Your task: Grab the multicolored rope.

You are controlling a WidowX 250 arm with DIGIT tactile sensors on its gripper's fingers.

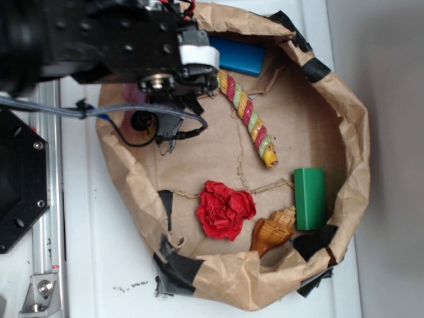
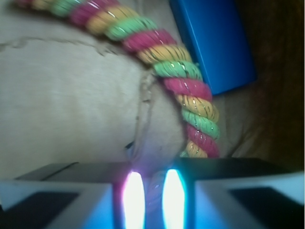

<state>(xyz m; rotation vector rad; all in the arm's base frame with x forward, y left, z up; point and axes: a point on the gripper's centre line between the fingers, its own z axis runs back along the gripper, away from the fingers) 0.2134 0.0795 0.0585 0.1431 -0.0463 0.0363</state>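
the end effector (image 1: 173,136) hangs over the paper bag (image 1: 351,132) near its upper left rim; it is slightly open. the rope (image 1: 248,119) lies just beside it, next to the blue block (image 1: 238,56).

Exterior view looks straight down over the whole paper-lined basin (image 1: 344,126); wrist view sits low and close, facing down at its floor. Both share the multicolored rope (image 1: 250,119) (image 2: 186,86) and blue block (image 1: 238,56) (image 2: 214,43).
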